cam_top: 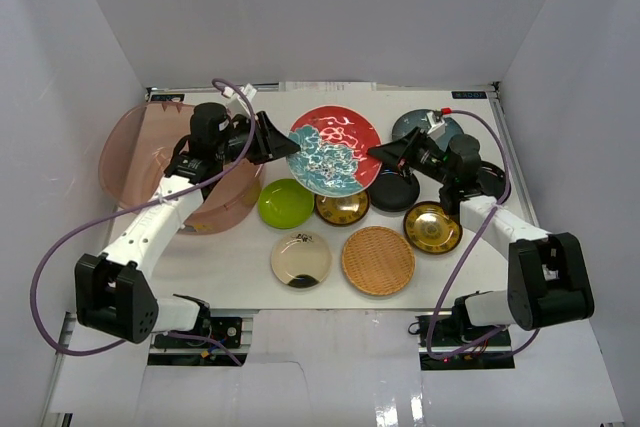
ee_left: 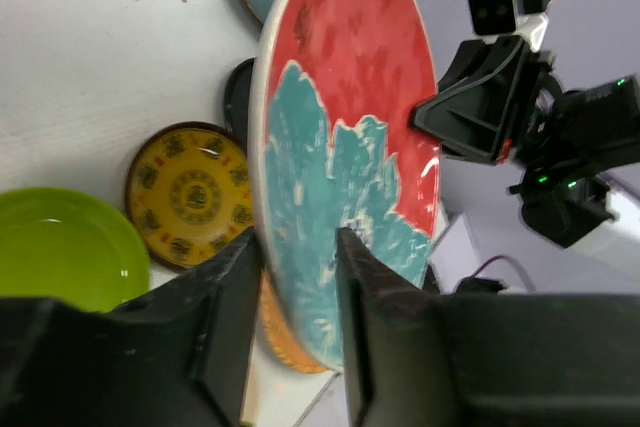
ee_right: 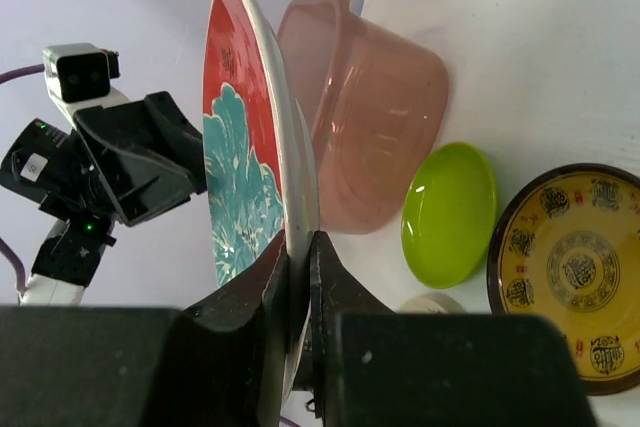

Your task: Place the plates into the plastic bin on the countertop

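Note:
The red-and-teal floral plate [cam_top: 335,150] hangs in the air between both grippers, above the middle of the white countertop [cam_top: 240,267]. My right gripper [cam_top: 373,154] is shut on its right rim; in the right wrist view the fingers [ee_right: 300,242] pinch the thin white edge of the plate [ee_right: 235,177]. My left gripper [cam_top: 295,147] is closing on the left rim; in the left wrist view the jaws [ee_left: 298,242] straddle the plate [ee_left: 340,147]. The pinkish plastic bin [cam_top: 140,147] stands at the far left, also in the right wrist view [ee_right: 380,97].
On the countertop lie a lime green plate [cam_top: 286,203], two gold patterned plates [cam_top: 342,208] [cam_top: 432,227], a cream plate [cam_top: 301,259], a woven tan plate [cam_top: 378,260], a black plate [cam_top: 392,190] and a teal plate [cam_top: 415,125]. White walls enclose the sides.

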Controlling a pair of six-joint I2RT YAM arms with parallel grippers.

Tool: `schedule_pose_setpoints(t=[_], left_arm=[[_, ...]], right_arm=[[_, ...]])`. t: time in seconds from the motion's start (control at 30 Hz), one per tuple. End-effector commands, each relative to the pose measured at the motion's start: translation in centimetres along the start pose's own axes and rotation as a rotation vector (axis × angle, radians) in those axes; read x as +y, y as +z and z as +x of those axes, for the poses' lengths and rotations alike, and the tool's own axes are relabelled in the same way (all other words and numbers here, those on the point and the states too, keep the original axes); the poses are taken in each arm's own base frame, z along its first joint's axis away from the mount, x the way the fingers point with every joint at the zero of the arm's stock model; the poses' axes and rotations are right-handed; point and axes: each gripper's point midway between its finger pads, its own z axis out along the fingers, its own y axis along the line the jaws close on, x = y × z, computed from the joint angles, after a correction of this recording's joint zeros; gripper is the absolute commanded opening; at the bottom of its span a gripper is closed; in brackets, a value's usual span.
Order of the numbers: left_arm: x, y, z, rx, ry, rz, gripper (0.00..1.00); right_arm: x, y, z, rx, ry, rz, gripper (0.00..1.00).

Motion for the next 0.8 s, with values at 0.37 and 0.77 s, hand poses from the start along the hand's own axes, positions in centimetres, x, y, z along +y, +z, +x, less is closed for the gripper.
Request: schedule_pose_setpoints(t=[0.37,0.77], left_arm=[[-0.8,1.0,1.0,0.022,-0.008,0.114,0.48],[-0.9,-0.6,-2.3,-0.099,0.000,0.032,0.00]], right_arm=[[6.3,-1.1,0.5,0.013,-0.083,-0.228,0.08],[5.0,-1.3,1.1,0.021,-0.138,-0.175,0.52]])
